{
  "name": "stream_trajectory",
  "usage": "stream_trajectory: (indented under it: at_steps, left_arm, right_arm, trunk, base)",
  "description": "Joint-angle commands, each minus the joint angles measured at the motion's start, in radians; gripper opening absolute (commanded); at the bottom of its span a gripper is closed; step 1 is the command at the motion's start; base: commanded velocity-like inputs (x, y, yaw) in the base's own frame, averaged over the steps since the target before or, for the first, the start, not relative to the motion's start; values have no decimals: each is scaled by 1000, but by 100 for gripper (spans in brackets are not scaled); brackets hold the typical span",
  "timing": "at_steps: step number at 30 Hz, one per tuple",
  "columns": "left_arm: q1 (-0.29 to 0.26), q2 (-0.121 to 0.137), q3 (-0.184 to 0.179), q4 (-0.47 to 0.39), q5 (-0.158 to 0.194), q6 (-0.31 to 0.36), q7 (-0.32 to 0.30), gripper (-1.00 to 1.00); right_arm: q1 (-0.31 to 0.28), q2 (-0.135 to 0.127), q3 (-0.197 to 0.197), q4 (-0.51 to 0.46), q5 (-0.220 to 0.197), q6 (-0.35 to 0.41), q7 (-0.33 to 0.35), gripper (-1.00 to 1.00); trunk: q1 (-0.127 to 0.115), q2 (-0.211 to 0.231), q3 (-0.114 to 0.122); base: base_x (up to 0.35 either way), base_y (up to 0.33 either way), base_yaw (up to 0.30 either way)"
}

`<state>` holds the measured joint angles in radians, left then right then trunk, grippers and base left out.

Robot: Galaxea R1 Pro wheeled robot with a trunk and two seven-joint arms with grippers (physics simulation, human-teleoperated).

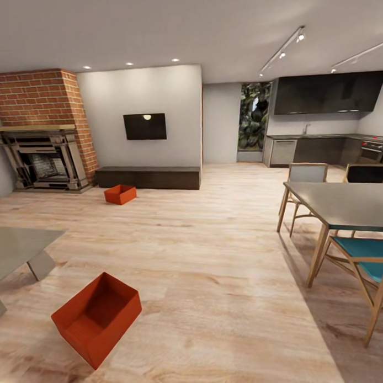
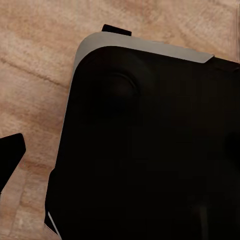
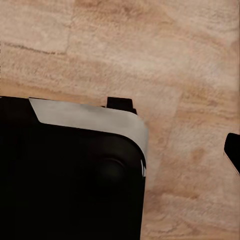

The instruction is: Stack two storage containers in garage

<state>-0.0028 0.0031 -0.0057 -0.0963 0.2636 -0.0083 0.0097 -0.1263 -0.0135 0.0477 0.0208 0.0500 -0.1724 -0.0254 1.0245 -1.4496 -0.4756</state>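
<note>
Lying well apart on open plank floor (image 1: 216, 257): two storage containers (image 1: 97, 318) (image 1: 120, 194)

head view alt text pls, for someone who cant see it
Two open orange-red storage containers sit on a light wood-plank floor: the nearer container low at the left, the farther container by a dark low bench under a wall TV. A brick fireplace stands at the left, a dining table with chairs at the right.
</note>
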Motion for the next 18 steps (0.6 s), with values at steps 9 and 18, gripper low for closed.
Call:
stream_trajectory:
  at_steps: [9,18]
  left_arm:
    - [0,0,-2,0,5,-1,1,100]
    - [0,0,-2,0,5,-1,1,100]
  right_arm:
    - [-1,1,1,2,-3,-5,-4,100]
    - [-1,2,1,2,-4,7,-4,100]
  trunk:
    - [1,0,-1]
    - [1,0,-1]
  base:
    - [321,0,0]
    - [321,-31,1]
